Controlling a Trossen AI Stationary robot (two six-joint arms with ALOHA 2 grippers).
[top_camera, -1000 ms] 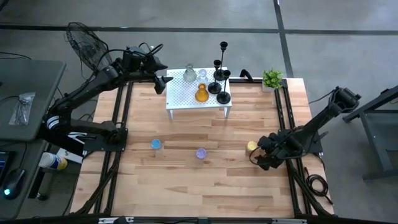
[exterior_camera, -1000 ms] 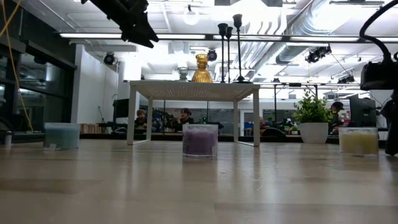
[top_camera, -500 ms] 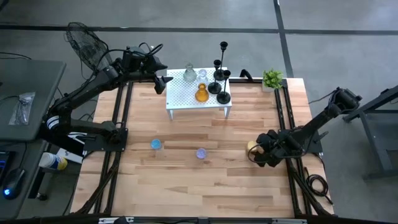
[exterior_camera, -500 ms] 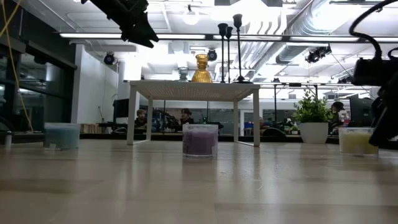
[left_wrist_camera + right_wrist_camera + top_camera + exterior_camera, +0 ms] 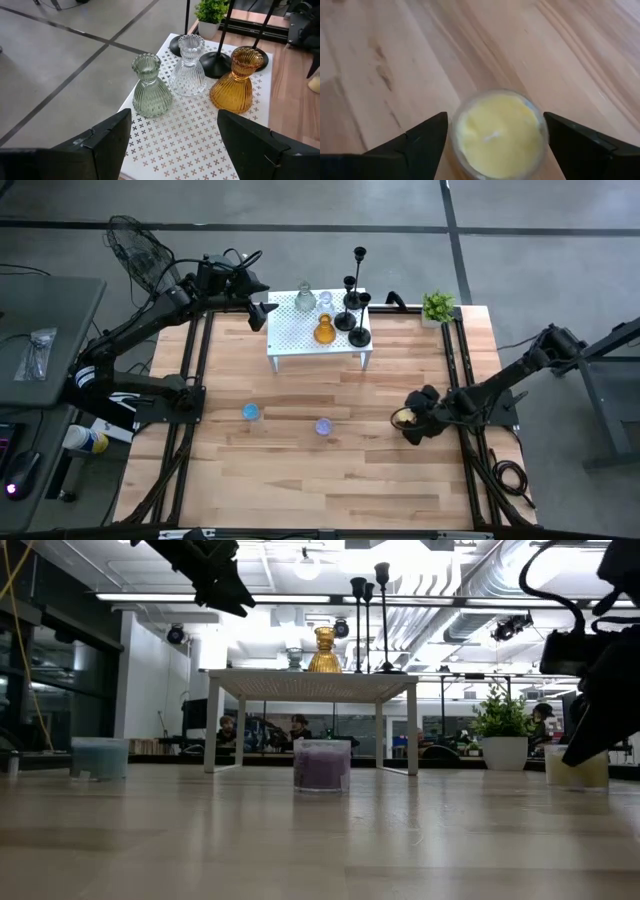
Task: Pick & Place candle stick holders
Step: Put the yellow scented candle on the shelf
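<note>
Pick step: right gripper [image 5: 492,145] jaws apart, straddling yellow candle holder [image 5: 496,134]; next lower, close; left gripper [image 5: 172,145] apart beside white stand [image 5: 200,145]

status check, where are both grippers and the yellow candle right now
Right gripper open, straddling yellow candle, not gripped. Left gripper open, hovering by white stand facing glass holders. Nothing in the way.

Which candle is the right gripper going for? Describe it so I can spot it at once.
On the wooden table, three small glass candles sit in a row in front of the white perforated stand. It is the yellow candle nearest the right arm, between the open right gripper fingers; the others are blue and purple.
</note>
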